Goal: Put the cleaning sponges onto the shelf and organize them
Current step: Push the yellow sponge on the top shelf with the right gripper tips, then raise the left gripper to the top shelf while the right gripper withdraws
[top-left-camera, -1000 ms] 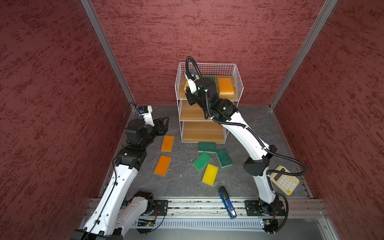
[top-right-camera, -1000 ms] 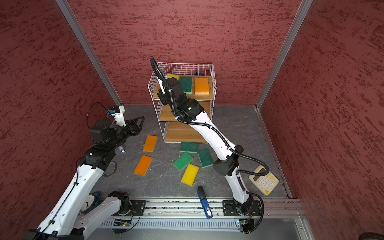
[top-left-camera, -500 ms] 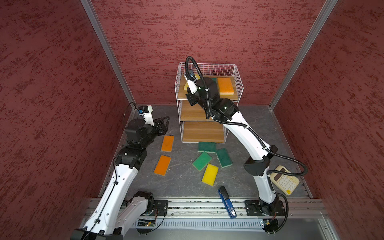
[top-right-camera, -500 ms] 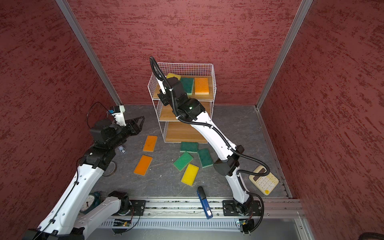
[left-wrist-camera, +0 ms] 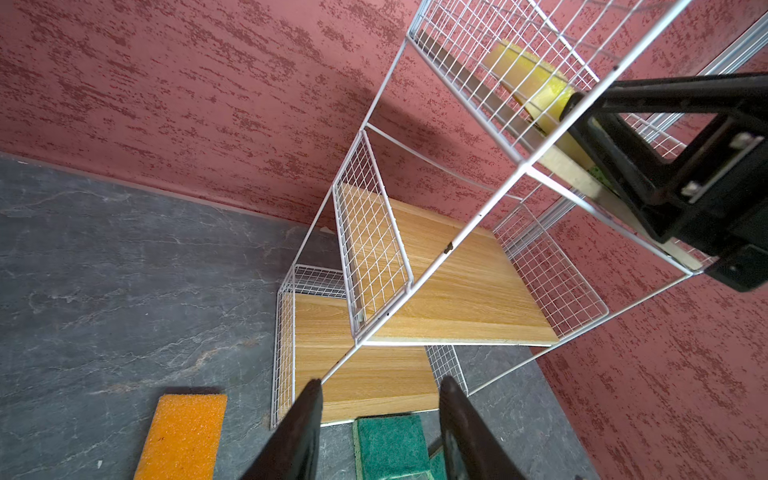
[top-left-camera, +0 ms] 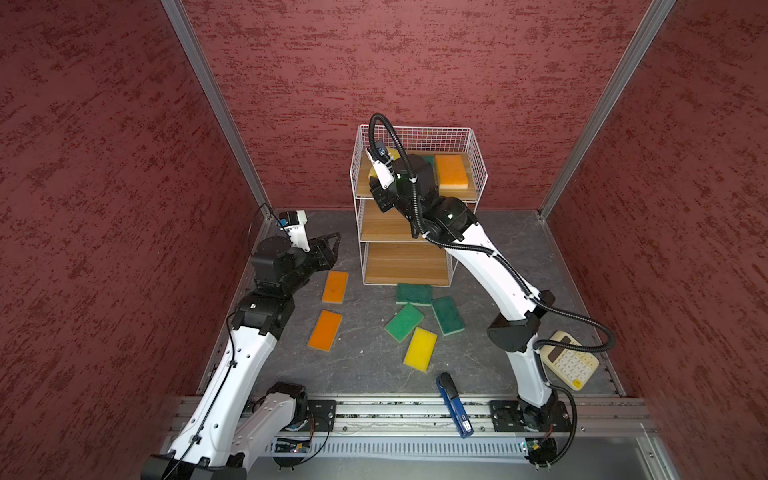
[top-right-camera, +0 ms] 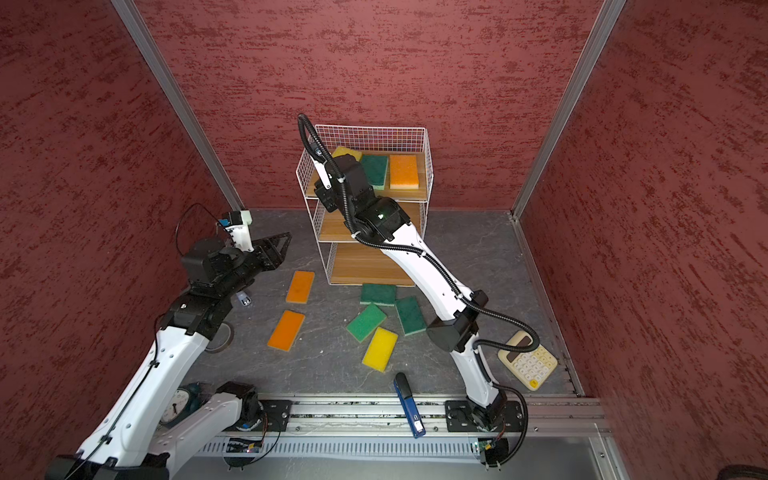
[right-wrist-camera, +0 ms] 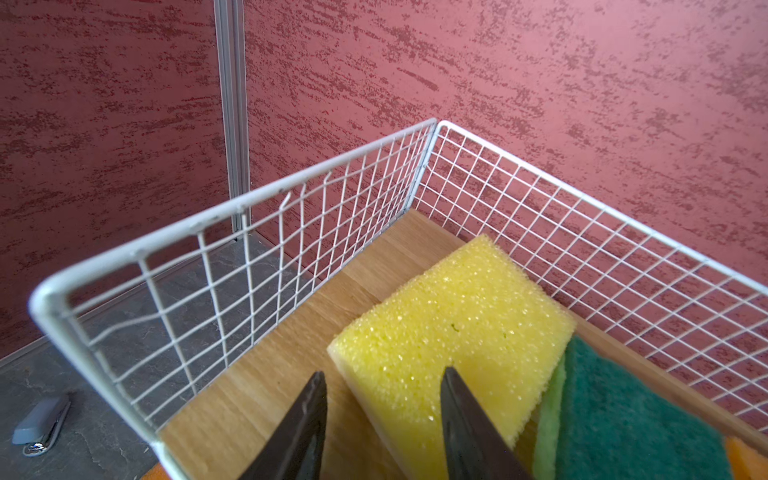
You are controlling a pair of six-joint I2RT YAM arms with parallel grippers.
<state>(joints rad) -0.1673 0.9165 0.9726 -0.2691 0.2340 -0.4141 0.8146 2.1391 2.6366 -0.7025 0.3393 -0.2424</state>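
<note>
1. Right claw (right-wrist-camera: pixel 382 372) has just spread apart over the top tier of the shelf (right-wrist-camera: pixel 249 199) and grips nothing.
2. Yellow sponge (right-wrist-camera: pixel 453 324) released there, lying against green sponge (right-wrist-camera: pixel 623 415).
3. Left claw (left-wrist-camera: pixel 380 379) part open, empty, above table (top-left-camera: pixel 365 357).
4. Three shelved; six loose sponges (top-left-camera: pixel 409 322) remain.

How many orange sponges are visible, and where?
3. One orange sponge lies on the shelf's top board, right end. Two lie on the floor left of the shelf: a farther sponge and a nearer sponge. Others may be hidden.
</note>
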